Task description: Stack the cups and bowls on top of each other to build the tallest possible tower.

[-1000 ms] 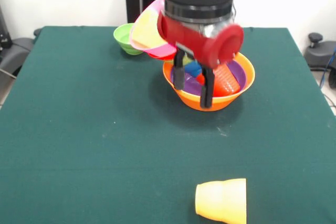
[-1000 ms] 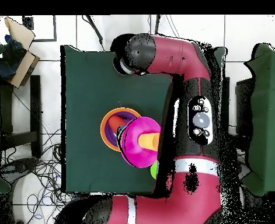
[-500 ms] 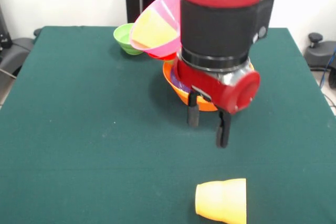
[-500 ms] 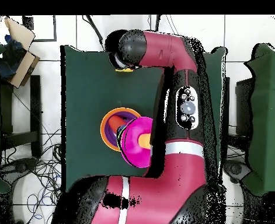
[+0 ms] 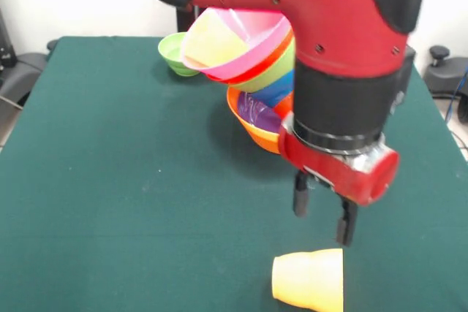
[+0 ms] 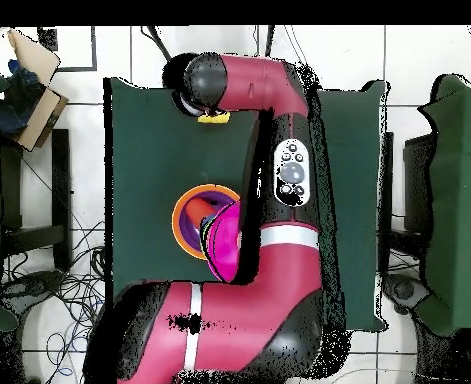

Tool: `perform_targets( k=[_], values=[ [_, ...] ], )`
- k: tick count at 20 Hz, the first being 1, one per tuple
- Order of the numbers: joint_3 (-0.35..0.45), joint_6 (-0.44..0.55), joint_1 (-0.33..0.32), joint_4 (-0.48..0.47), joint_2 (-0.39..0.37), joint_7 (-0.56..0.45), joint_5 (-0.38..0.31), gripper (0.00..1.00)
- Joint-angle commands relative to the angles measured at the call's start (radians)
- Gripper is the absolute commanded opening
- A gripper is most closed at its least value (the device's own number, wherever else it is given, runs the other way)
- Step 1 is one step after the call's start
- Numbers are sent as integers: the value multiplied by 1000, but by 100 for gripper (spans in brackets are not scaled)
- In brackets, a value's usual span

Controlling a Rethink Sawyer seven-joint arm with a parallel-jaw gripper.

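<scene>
Lying on its side, a yellow cup (image 5: pixel 308 278) rests on the green table (image 5: pixel 131 180) just below our claw (image 5: pixel 320 215). We see the claw's two dark fingers spread apart, holding nothing, hanging above the cup without touching it. Behind the claw leans the tower (image 5: pixel 252 78), its large orange bowl (image 5: pixel 252 126) at the base. A small green bowl (image 5: pixel 174 52) sits farther back.

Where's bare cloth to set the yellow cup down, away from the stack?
The green cloth is bare between the green bowl, the tower and the lying yellow cup. It is also bare around the open gripper, just above that cup.
</scene>
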Motion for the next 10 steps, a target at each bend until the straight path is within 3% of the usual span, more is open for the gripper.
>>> perform_targets(
  k=[1, 6, 10],
  values=[
    [33, 49, 51, -207, 146, -101, -94, 100],
    [32, 125, 76, -401, 252, -87, -117, 100],
    [29, 145, 89, -465, 303, -78, -126, 100]
  ],
)
